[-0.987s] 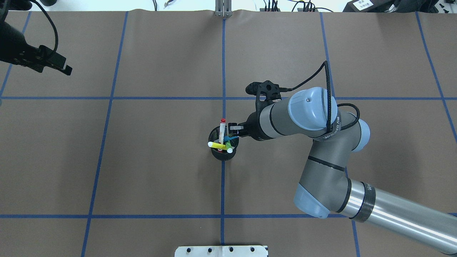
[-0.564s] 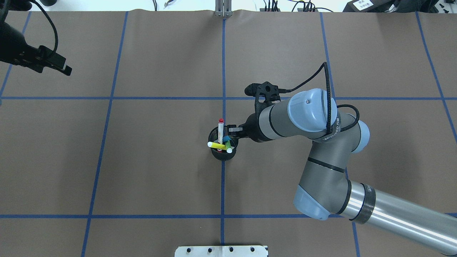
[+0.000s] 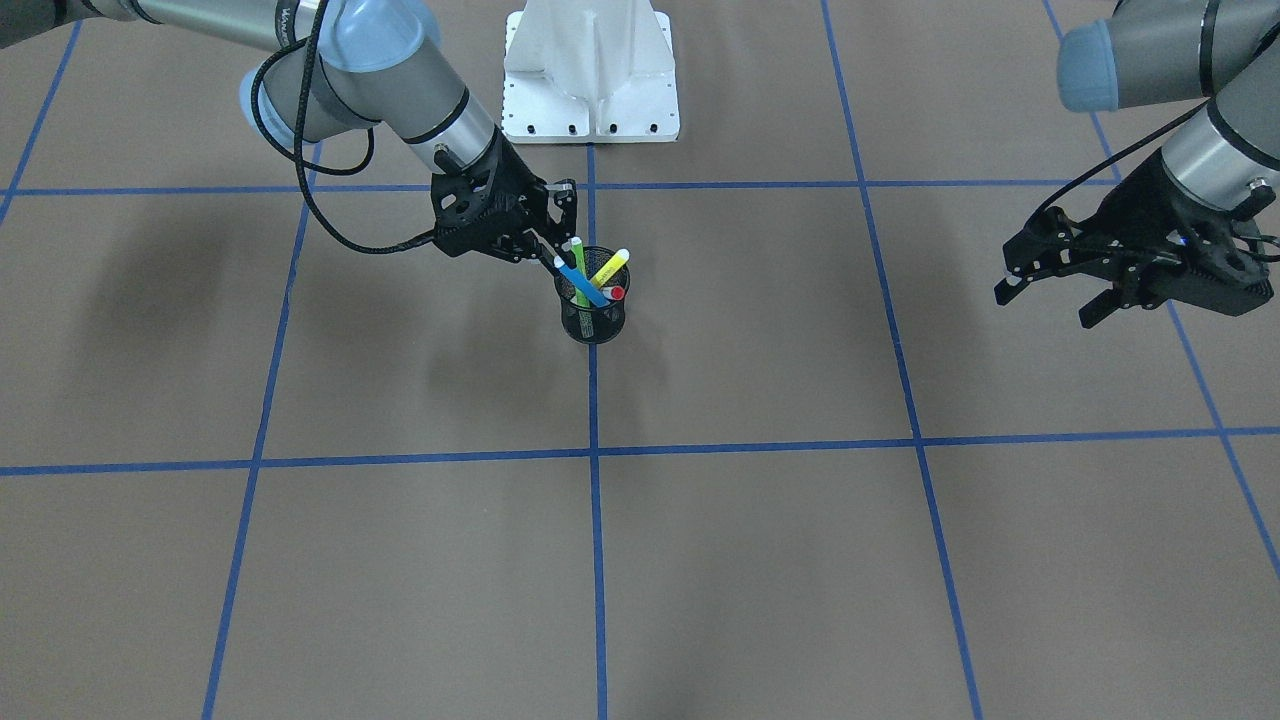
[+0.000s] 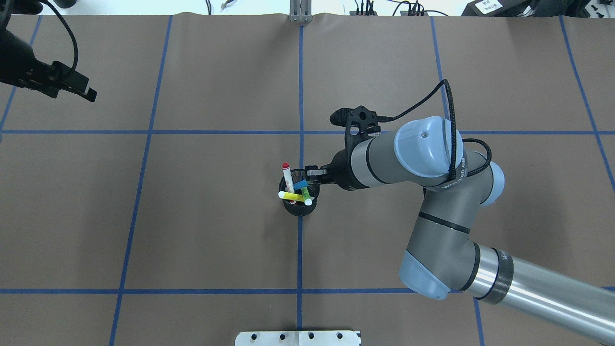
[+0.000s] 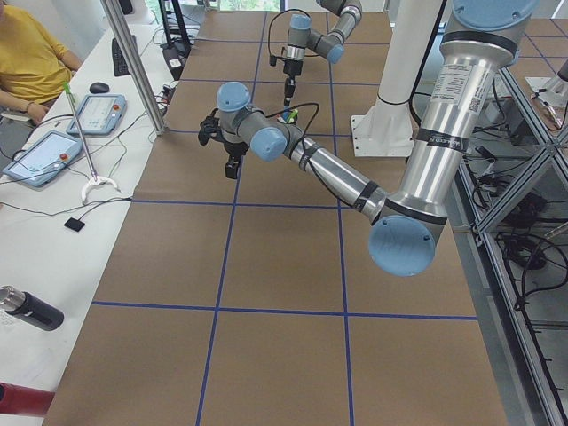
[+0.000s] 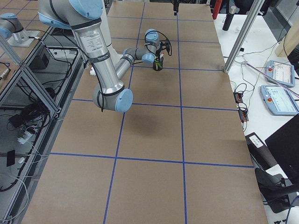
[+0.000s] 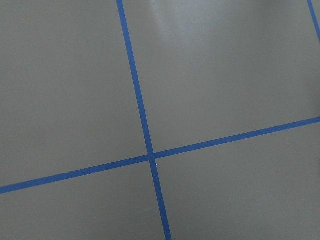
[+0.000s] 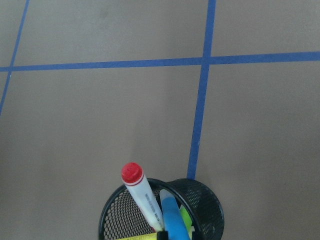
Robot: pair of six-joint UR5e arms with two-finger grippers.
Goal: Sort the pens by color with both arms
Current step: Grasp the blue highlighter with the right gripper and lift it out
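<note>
A black mesh cup [image 3: 592,322] stands at the table's middle and holds all the pens: a blue pen [image 3: 585,285], a green pen [image 3: 579,262], a yellow pen [image 3: 610,268] and a white pen with a red cap [image 3: 615,293]. In the overhead view the cup [image 4: 298,209] shows the blue pen [image 4: 301,185], the yellow pen [image 4: 293,196] and the red-capped pen [image 4: 287,175]. My right gripper [image 3: 557,235] is nearly closed at the cup's rim, its jaws on the blue pen's upper end [image 8: 172,220]. My left gripper [image 3: 1045,300] is open and empty, far off to the side.
The white base pedestal [image 3: 590,80] stands at the table's robot side. Blue tape lines [image 4: 301,96] divide the brown table cover into squares. In the exterior left view a person [image 5: 31,62] sits beyond the table's far edge, by tablets and a metal post [image 5: 133,62].
My right gripper has closed further at the cup. The red-capped pen has tipped to the left, and the blue pen has shifted in the cup. The left arm has not moved.
</note>
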